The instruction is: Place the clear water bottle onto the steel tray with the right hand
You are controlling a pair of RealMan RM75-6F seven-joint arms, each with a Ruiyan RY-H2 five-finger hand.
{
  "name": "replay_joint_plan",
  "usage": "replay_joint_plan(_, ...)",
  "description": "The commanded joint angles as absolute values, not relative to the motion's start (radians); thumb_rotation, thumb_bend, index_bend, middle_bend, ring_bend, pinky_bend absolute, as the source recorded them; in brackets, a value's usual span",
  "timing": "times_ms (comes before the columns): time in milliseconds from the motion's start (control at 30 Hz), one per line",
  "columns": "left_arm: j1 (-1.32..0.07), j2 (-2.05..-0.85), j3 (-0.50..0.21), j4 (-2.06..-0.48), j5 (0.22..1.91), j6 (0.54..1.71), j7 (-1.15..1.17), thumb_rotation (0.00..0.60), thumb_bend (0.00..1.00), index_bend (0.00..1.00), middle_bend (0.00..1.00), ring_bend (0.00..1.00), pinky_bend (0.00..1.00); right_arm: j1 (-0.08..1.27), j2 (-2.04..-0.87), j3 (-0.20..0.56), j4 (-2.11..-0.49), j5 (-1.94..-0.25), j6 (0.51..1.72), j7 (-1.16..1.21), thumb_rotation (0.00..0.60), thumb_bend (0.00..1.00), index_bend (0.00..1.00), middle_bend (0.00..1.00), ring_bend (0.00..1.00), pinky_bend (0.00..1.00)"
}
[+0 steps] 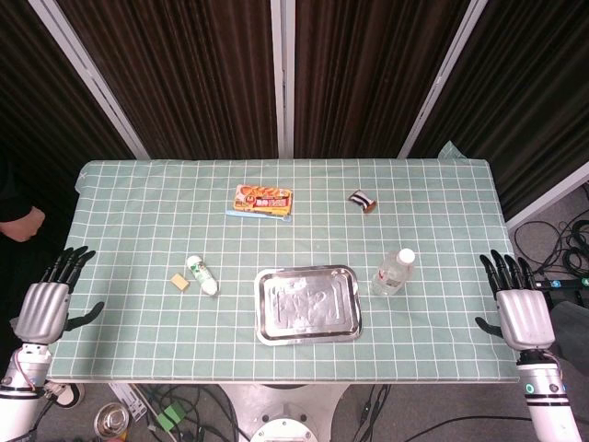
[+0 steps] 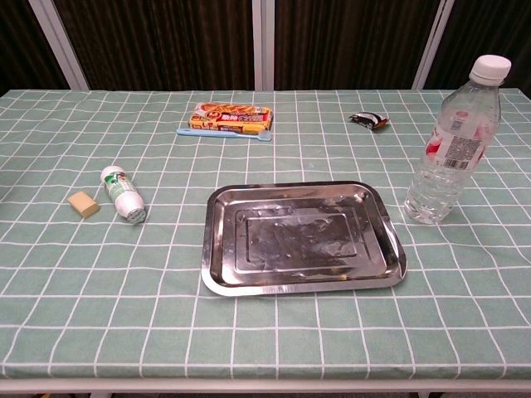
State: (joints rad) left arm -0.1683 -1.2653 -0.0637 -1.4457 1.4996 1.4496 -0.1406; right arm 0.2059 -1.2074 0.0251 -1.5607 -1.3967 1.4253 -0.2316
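1. We see the clear water bottle standing upright on the worktop, just beside the right-hand edge of the steel tray but not touching it. That puts it on the robot's right side, which suits a reach by the right hand.
2. Our right hand hangs off the right edge of the worktop, well apart from the bottle, fingers spread and holding nothing. We judge that the task has not begun.
3. Our left hand sits off the left edge in the same way, fingers apart and empty, and has no part in this job.
4. The tray lies flat near the front edge, its floor bare, so the bottle can go down anywhere inside its rim.
5. Nothing lies between the right hand and the bottle, or between the bottle and the tray. The raised rim is the only obstacle, so we expect the bottle must be lifted over it, not slid.
6. Elsewhere, well clear of the path: a small white bottle lying on its side with a tan block just beside it at the left, a snack packet with a blue toothbrush along its near edge, and a small dark wrapper towards the back right.
7. The bottle is tall and narrow, so we think a careless grasp could topple it.
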Motion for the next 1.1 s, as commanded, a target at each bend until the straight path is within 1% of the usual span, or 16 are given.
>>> replay_joint_plan(33, -0.171, -1.269, -0.066, -1.441, 1.498, 1.447, -0.146, 0.600, 0.26, 0.16, 0.18, 0.09, 0.19, 0.206, -1.207, 0.030, -1.565, -1.394, 1.416, -0.237, 0.600, 0.00, 0.00, 0.00, 0.00, 0.00)
replay_joint_plan(267, -0.170, -1.272, -0.064, -1.444, 1.500, 1.450, -0.144, 0.600, 0.26, 0.16, 0.18, 0.09, 0.19, 0.201, -1.191, 0.044, -1.588, -1.390, 1.405, -0.213, 0.600, 0.00, 0.00, 0.00, 0.00, 0.00)
replay_joint_plan(400, -0.173, -1.272, -0.069, -1.439, 1.492, 1.443, -0.154, 0.600, 0.26, 0.16, 0.18, 0.09, 0.19, 0.203, -1.189, 0.074, -1.584, -1.339, 1.367, -0.107, 0.600, 0.00, 0.00, 0.01, 0.00, 0.00)
replay_joint_plan(500, -0.175, -1.274, -0.069, -1.433, 1.489, 1.438, -0.159, 0.600, 0.26, 0.16, 0.18, 0.09, 0.19, 0.222, -1.198, 0.093, -1.555, -1.341, 1.284, 0.159, 0.600, 0.00, 0.00, 0.01, 0.00, 0.00)
replay_joint_plan(567, -0.175, -1.277, -0.069, -1.427, 1.486, 1.435, -0.165, 0.600, 0.26, 0.16, 0.18, 0.09, 0.19, 0.241, -1.210, 0.103, -1.519, -1.383, 1.230, 0.452, 0.600, 0.00, 0.00, 0.01, 0.00, 0.00)
replay_joint_plan(633, -0.174, -1.283, -0.068, -1.418, 1.484, 1.435, -0.170, 0.600, 0.26, 0.16, 0.18, 0.09, 0.19, 0.259, -1.226, 0.112, -1.481, -1.423, 1.197, 0.726, 0.600, 0.00, 0.00, 0.01, 0.00, 0.00)
replay_joint_plan(733, -0.172, -1.290, -0.064, -1.408, 1.486, 1.434, -0.172, 0.600, 0.26, 0.16, 0.18, 0.09, 0.19, 0.282, -1.253, 0.111, -1.430, -1.482, 1.181, 0.997, 0.600, 0.00, 0.00, 0.02, 0.00, 0.00)
replay_joint_plan(867, -0.172, -1.290, -0.065, -1.403, 1.489, 1.438, -0.175, 0.600, 0.26, 0.16, 0.18, 0.09, 0.19, 0.309, -1.299, 0.104, -1.372, -1.522, 1.170, 1.161, 0.600, 0.00, 0.00, 0.02, 0.00, 0.00)
replay_joint_plan(1100, -0.173, -1.286, -0.062, -1.393, 1.492, 1.433, -0.185, 0.600, 0.26, 0.16, 0.18, 0.09, 0.19, 0.369, -1.425, 0.109, -1.234, -1.527, 1.134, 1.178, 0.600, 0.00, 0.00, 0.03, 0.00, 0.00)
